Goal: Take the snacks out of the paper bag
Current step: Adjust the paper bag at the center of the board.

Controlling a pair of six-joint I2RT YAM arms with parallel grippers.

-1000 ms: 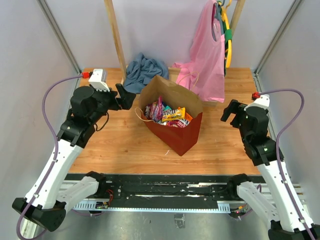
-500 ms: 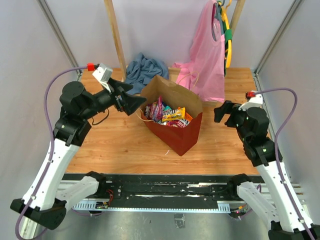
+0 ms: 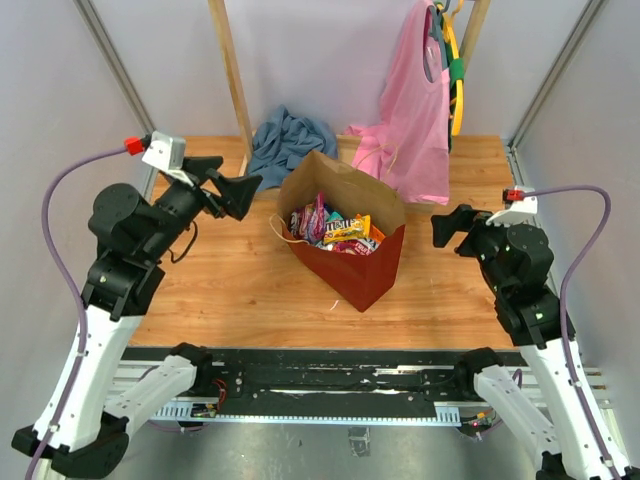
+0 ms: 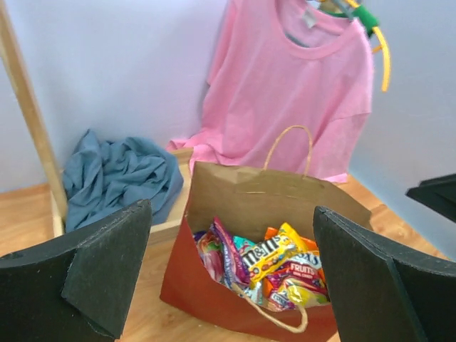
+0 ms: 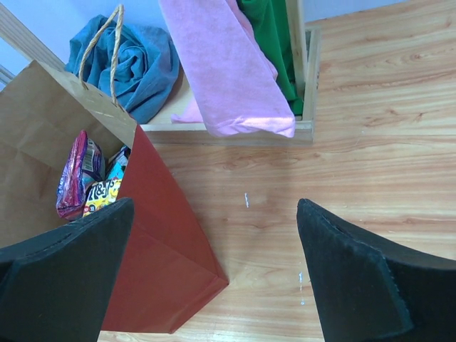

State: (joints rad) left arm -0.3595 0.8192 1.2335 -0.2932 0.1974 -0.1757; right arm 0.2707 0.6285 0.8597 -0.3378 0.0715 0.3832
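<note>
L pincer [image 3: 243, 190] & R pincer [image 3: 447, 226] both wide open, nothing held, either side of red paper bag [image 3: 362, 272] on surface [image 3: 240, 290]; snacks [image 3: 330, 228] inside.

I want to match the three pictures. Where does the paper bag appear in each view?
Top view: paper bag in the middle of the table, open at the top.
Left wrist: paper bag at lower centre.
Right wrist: paper bag at the left edge, partly cut off.
Shared landmark: the pink shirt, seen in all three.
</note>
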